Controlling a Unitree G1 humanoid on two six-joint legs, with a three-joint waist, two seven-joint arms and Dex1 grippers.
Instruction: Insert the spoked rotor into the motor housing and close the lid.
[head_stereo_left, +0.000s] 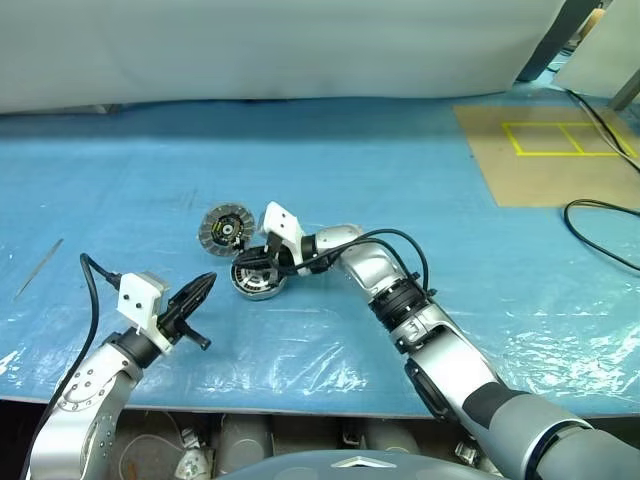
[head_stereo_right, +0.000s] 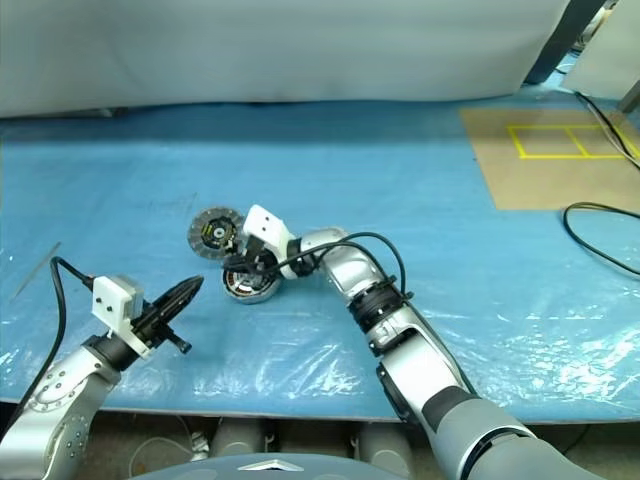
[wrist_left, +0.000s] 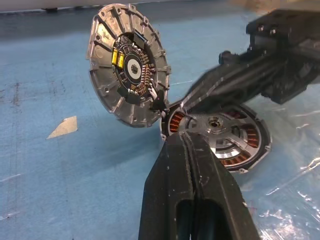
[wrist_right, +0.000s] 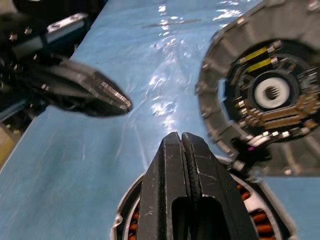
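Observation:
The motor housing (head_stereo_left: 258, 281) sits on the blue sheet, copper windings showing inside. The spoked rotor (wrist_left: 220, 131) lies inside it, hub up. The lid (head_stereo_left: 224, 228) stands tilted on its edge just behind and left of the housing. Its segmented inner face (wrist_left: 129, 67) with yellow-green marks is turned outward, and its low edge meets the housing's rim. My right gripper (head_stereo_left: 252, 258) is shut and reaches in from the right, low over the housing near the lid's bottom edge. My left gripper (head_stereo_left: 203, 287) is shut and empty. It hovers left of the housing, pointing at it.
A brown board (head_stereo_left: 545, 150) with yellow tape lines lies at the far right, a black cable (head_stereo_left: 600, 215) beside it. A white wall panel (head_stereo_left: 280, 45) borders the table's far side. The table's front edge runs just below my arms.

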